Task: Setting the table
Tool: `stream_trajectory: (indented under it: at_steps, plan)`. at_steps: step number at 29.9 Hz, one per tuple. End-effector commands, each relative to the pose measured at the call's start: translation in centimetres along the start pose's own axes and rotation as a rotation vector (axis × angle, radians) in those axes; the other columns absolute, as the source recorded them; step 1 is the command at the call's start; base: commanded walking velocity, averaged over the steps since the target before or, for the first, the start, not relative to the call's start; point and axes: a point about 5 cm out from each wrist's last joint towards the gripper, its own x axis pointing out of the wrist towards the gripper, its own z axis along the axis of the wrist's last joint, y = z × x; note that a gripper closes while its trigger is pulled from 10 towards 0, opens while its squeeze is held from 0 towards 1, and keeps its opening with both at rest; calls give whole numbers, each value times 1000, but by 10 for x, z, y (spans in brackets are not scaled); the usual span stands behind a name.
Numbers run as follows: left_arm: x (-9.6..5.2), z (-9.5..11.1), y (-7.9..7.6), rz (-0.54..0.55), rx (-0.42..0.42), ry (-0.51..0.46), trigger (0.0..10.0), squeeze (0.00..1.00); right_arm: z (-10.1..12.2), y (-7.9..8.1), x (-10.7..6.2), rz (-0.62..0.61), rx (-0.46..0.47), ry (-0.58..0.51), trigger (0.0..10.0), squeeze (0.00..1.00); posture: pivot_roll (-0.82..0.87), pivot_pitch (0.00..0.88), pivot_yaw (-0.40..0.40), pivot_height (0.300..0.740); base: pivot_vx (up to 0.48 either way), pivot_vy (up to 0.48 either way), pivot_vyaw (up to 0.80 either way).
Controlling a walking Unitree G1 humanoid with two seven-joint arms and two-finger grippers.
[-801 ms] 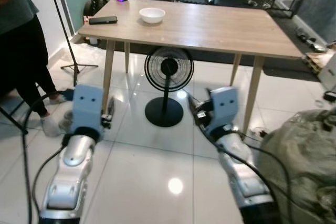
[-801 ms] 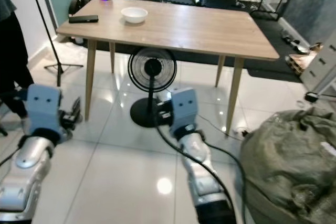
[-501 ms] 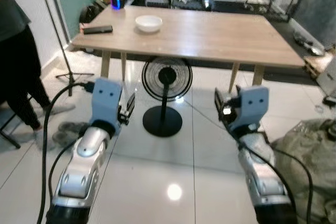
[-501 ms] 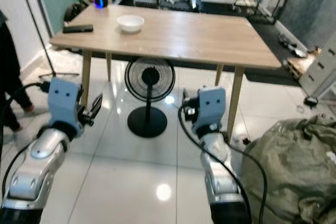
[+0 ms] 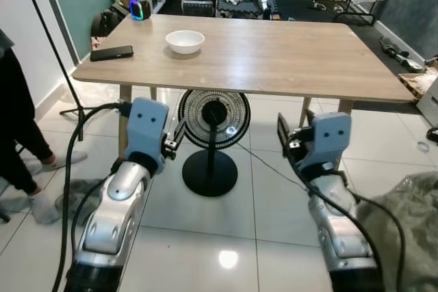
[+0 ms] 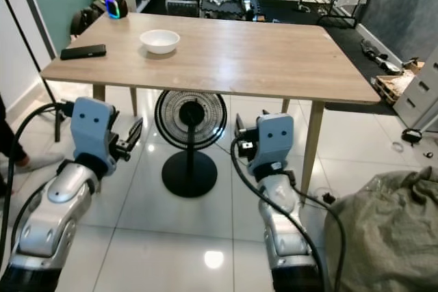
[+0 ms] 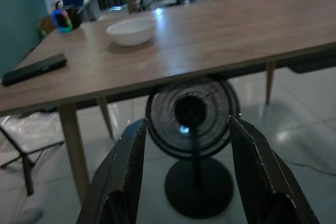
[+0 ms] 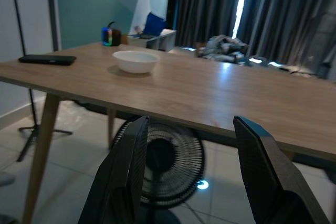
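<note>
The robot looks to be at the approach step of setting the table: both arms are raised in front of the desk (image 5: 287,52) and neither carries anything. The left hand (image 5: 179,140) and the right hand (image 5: 282,136) hang below the desk's near edge and short of it, each with its two fingers apart and nothing between them, as both wrist views show. The one white bowl (image 5: 185,41) sits up on the desk, beyond and above the left hand and further off to the left of the right hand. Just past the bowl, further to the left hand's outer side, lies one dark phone (image 5: 111,52), and beyond that, at the far corner, one small glowing speaker (image 5: 138,10). One black floor fan (image 5: 214,115) stands under the desk, between the two hands and a little beyond them. The next move probably calls for stepping closer and lifting a hand above the desk surface, since the bowl looks out of reach from here. One person's leg (image 5: 17,124) is off to the outside of the left arm.
</note>
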Motion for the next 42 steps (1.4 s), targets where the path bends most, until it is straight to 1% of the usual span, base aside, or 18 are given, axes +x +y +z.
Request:
stream_trajectory:
  at_steps: [1,7,18,42]
  plan:
    - [-1,-2,-2,-2,-2,7,10000,0,-3,-4,-1,-7,2,13,10000,0,26,0,59,740,480,0,0]
    - [-3,0,3,18,5,2,10000,0,-3,3,1,23,10,8,10000,0,41,0,50,740,480,0,0]
    - [-5,0,5,31,13,-2,10000,0,-2,11,5,56,15,-4,10000,0,55,0,45,740,480,0,0]
    - [-4,0,3,25,8,0,10000,0,-3,11,4,56,12,-2,10000,0,47,0,50,740,480,0,0]
